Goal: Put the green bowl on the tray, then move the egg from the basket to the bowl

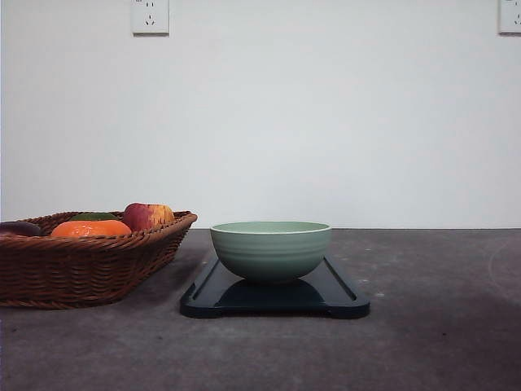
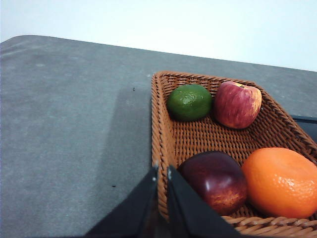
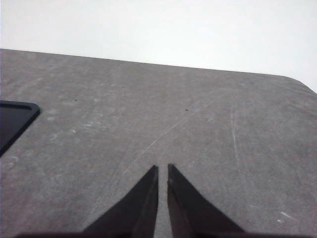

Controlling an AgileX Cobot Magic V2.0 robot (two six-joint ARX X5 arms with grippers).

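Note:
The pale green bowl (image 1: 271, 249) stands upright on the dark tray (image 1: 275, 298) at the table's middle, and its inside looks empty. The brown wicker basket (image 1: 77, 265) sits left of the tray, close beside it. No egg can be seen among its fruit. My left gripper (image 2: 162, 171) is shut with nothing held, its tips over the basket's rim (image 2: 157, 129) at a corner. My right gripper (image 3: 163, 168) is shut over bare table, with a corner of the tray (image 3: 12, 121) off to one side.
The basket holds a green lime (image 2: 189, 102), a red apple (image 2: 237, 104), a dark red fruit (image 2: 215, 179) and an orange (image 2: 280, 181). Grey tabletop (image 3: 198, 119) stretches right of the tray. A white wall stands behind the table.

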